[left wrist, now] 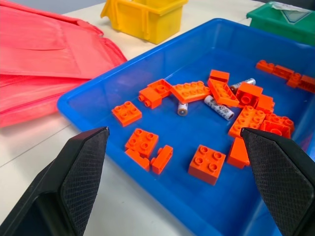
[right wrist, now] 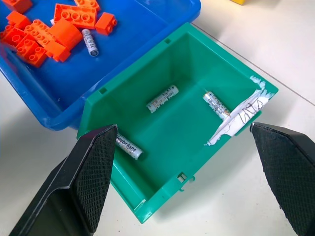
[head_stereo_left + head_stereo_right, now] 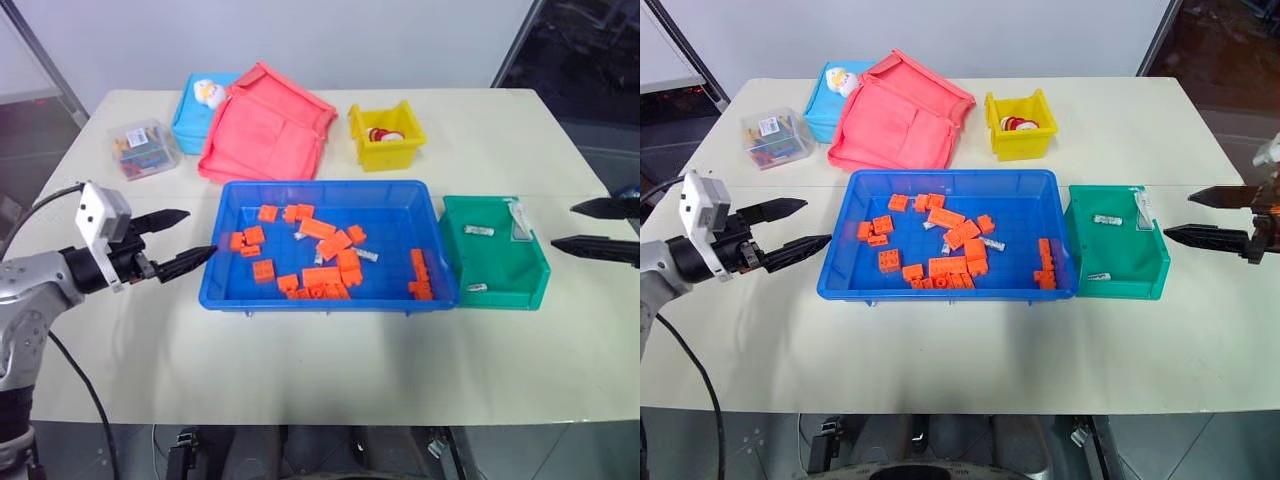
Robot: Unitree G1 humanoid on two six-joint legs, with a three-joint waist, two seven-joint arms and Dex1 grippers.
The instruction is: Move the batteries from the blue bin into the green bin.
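The blue bin (image 3: 390, 215) sits mid-table, holding orange bricks (image 3: 325, 268) and a few silver batteries (image 1: 219, 107) lying among them, one near its right half (image 3: 367, 255). Against its right side stands the green bin (image 3: 500, 268), with three batteries (image 2: 162, 98) lying on its floor and a white label (image 2: 241, 115) on its wall. My left gripper (image 3: 200, 232) hovers open just off the blue bin's left edge, pointing at it, with nothing between its fingers. My right gripper (image 3: 562, 225) is open and empty just right of the green bin, its fingers spanning the bin in the right wrist view.
A yellow bin (image 3: 385, 140) with small red-and-white items stands behind the blue bin. A pink-red tray (image 3: 265, 130) leans over a light-blue box (image 3: 190, 120) at the back left. A clear box of small parts (image 3: 145, 150) sits left of those.
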